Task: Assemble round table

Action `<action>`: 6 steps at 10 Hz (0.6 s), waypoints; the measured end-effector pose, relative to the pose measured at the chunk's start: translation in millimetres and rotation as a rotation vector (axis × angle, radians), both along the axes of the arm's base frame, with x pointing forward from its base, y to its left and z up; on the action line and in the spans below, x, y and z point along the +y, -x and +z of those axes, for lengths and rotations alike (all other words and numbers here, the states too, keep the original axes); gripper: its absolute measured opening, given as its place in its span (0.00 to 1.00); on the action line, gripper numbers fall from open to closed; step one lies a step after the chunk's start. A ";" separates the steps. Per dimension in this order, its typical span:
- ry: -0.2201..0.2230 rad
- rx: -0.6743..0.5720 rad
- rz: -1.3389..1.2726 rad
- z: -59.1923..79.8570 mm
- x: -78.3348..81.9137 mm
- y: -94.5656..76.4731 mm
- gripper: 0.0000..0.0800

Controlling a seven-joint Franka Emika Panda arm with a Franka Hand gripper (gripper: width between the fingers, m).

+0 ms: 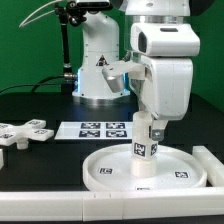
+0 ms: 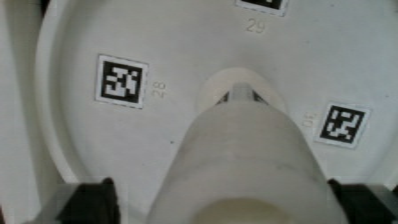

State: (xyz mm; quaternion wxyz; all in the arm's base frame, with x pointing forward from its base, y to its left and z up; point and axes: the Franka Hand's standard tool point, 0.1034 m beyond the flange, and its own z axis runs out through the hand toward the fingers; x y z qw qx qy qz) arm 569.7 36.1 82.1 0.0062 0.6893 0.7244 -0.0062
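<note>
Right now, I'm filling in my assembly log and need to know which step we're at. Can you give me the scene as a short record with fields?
claw: above the disc, fingers either side of the leg, a gap showing beside one
leg: upright at the middle of the round disc
round disc: flat on the table, rim up
cross-shaped foot piece: loose on the table at the exterior view's left, apart from the disc
marker board: behind the disc
</note>
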 end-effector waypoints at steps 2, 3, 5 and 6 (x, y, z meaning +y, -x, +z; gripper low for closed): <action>0.003 0.028 -0.001 -2.2 -1.0 6.2 0.54; 0.003 0.028 -0.001 -2.2 -1.2 6.3 0.53; 0.003 0.028 -0.016 -2.3 -1.4 6.5 0.53; 0.003 0.029 -0.034 -2.4 -1.6 6.6 0.53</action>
